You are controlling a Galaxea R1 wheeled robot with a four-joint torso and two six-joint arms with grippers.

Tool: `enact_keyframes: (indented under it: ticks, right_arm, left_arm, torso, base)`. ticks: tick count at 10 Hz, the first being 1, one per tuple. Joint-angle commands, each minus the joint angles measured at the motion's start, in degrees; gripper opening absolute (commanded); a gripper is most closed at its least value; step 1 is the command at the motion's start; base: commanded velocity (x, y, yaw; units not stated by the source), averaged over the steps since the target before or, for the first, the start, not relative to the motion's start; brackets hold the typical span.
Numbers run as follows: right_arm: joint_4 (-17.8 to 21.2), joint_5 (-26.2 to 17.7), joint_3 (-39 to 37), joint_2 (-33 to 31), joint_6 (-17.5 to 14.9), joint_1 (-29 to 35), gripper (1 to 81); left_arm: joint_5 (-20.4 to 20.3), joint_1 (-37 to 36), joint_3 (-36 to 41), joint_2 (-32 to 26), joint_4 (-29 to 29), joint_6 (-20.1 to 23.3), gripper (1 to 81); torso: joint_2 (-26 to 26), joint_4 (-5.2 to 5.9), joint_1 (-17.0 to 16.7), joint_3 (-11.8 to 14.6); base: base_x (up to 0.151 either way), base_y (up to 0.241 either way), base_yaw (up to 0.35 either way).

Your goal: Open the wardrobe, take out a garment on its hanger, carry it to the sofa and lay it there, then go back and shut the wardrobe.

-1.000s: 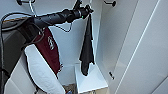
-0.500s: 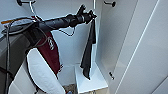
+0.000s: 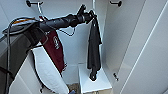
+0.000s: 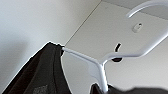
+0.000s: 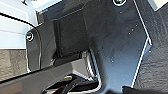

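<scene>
**Black top held up inside the open wardrobe**

My left arm reaches forward into the wardrobe (image 3: 130,37), whose doors stand open. My left fingers (image 3: 90,15) are at the top of the garment (image 3: 94,50), pinching the hanger there; the black top dangles long straight below them, its lower end near a white box (image 3: 93,80) on the wardrobe floor. In my left wrist view the hanger (image 4: 100,67) shows just beside my fingers: a thin white bar, a curved hook rising away from them, and the black fabric draped over one shoulder of it.

Well to the left of my fingers and lower, a maroon jacket (image 3: 53,50) with white sleeves hangs from a rail hook. Two dark pegs (image 3: 28,3) sit on the back wall above my fingers.

Of my right fingers I cannot tell the state.
</scene>
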Motion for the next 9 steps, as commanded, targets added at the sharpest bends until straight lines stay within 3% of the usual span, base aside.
enact_keyframes:
  ticks: [1, 2, 3, 5, 9]
  right_arm:
    - [0.35, -3.23, 0.15, 0.31, -0.22, 1.68, 81.1]
    - [0.35, -3.23, 0.15, 0.31, -0.22, 1.68, 81.1]
    - [0.35, -3.23, 0.15, 0.31, -0.22, 1.76, 81.1]
    - [0.43, -3.23, 0.15, 0.31, -0.22, 1.68, 81.1]
    - [0.43, -3.23, 0.15, 0.31, -0.22, 1.68, 81.1]
  left_arm:
    - [-2.49, -11.68, -0.04, 0.55, 1.39, 1.02, 1.0]
    - [-2.49, -11.42, 0.14, 0.38, 1.39, 1.02, 1.0]
    - [-2.49, -11.25, 0.14, 0.29, 1.39, 1.02, 1.0]
    - [-2.49, -10.54, 0.4, 0.2, 1.39, 1.02, 1.0]
    - [-2.49, -10.01, 1.37, -0.15, 1.39, 1.02, 1.0]
  torso:
    - [0.0, 0.0, 0.0, 4.83]
    - [0.0, -0.04, 0.02, 5.69]
    - [0.02, -0.06, 0.02, 1.66]
    - [-0.02, -0.06, -0.05, 4.26]
    - [-0.09, -0.06, -0.11, 4.78]
  base:
    - [0.0, 0.0, 0.0]
    - [0.0, 0.0, 0.0]
    - [0.0, 0.0, 0.0]
    - [0.0, 0.0, 0.0]
    - [0.0, 0.0, 0.0]
